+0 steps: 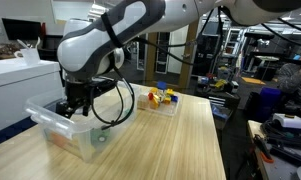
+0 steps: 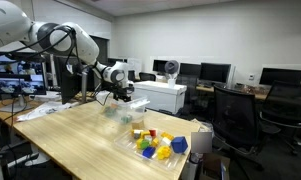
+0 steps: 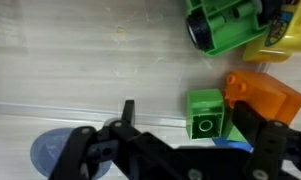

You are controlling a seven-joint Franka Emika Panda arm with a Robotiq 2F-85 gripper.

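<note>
My gripper point(image 3: 188, 128) is open and reaches down inside a clear plastic bin point(image 1: 48, 122) on the wooden table. In the wrist view a small green brick point(image 3: 205, 113) lies between my two black fingers, closer to the right one. An orange piece point(image 3: 265, 97) lies just beyond the right finger. A green toy point(image 3: 225, 25) and a yellow toy point(image 3: 280, 40) lie at the top right. A blue disc point(image 3: 45, 155) shows at the lower left. In both exterior views the gripper point(image 1: 78, 108) point(image 2: 118, 97) is near the rim of the bin point(image 2: 130, 108).
A second clear tray point(image 1: 170, 108) with several coloured blocks point(image 2: 155, 145) stands further along the table. Office chairs point(image 2: 235, 110), desks and monitors surround the table. A white counter point(image 1: 15, 80) stands beside it.
</note>
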